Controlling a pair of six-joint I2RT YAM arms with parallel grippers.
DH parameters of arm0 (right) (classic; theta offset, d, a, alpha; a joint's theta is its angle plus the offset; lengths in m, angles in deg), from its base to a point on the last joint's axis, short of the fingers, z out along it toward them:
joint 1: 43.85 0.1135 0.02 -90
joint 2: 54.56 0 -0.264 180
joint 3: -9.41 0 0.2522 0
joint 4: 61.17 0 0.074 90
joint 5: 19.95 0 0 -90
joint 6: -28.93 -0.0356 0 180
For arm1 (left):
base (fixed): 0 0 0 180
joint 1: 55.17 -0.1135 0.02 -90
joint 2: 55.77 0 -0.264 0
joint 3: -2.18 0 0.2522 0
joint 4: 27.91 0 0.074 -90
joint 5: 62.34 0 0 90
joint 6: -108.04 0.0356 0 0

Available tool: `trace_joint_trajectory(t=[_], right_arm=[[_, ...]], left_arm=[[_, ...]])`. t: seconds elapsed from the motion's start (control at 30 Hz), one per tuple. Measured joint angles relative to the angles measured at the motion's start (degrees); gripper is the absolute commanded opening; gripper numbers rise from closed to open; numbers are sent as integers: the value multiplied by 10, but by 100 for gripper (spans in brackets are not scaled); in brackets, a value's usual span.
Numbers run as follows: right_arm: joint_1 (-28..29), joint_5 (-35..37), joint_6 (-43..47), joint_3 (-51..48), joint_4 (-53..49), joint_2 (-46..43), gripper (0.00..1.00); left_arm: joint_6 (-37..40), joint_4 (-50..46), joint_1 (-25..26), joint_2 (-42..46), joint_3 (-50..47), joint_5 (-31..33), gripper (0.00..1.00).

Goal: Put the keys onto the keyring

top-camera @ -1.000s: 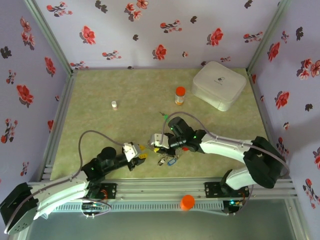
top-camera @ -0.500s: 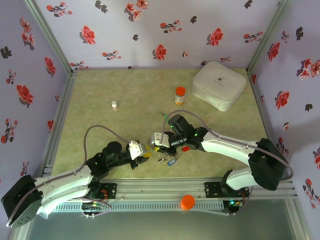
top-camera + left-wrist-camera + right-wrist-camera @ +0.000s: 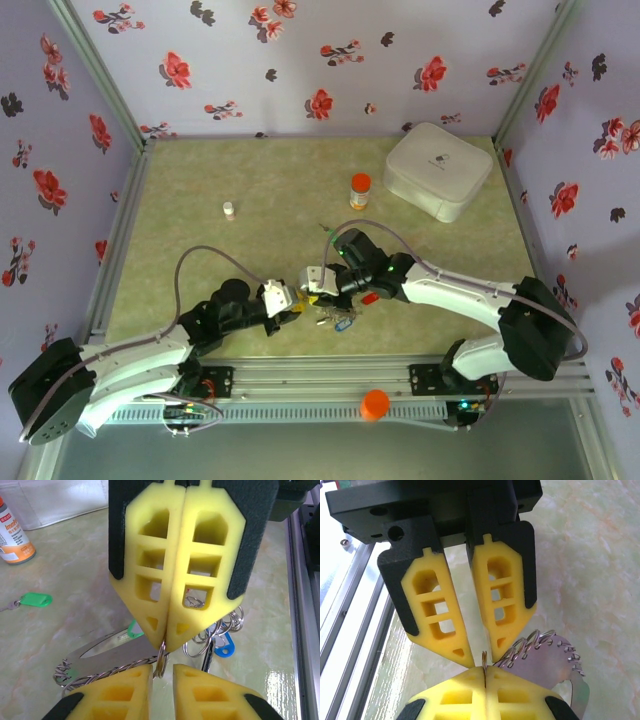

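White rounded plastic case (image 3: 438, 170) sits far right on the pale mottled tabletop (image 3: 200, 180); orange-capped bottle (image 3: 360, 190) just left of it, small white vial (image 3: 228, 210) farther left. Green-tagged metal key (image 3: 328, 232) lies before the bottle (slightly left); blue-tagged key bunch (image 3: 343, 323) nearer the front edge.

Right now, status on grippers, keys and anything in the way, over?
Right gripper jaws shut on small metal ring. Left gripper jaws slightly open, astride it. Green-tagged key lying apart. Blue-tagged bunch close by.
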Motion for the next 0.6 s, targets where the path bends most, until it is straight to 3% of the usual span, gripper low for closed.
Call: trace_joint_trajectory(t=[0.37, 0.4, 0.5, 0.6], right_arm=[[3, 0, 0, 14, -15, 6, 0], [3, 0, 0, 14, -15, 6, 3], [-2, -4, -12, 13, -5, 6, 28], [-26, -25, -44, 0, 30, -11, 35]], left_arm=[[1, 3, -1, 0, 0, 3, 0], [1, 3, -1, 0, 0, 4, 0], [1, 10, -1, 0, 0, 7, 0], [0, 39, -3, 0, -5, 12, 0]])
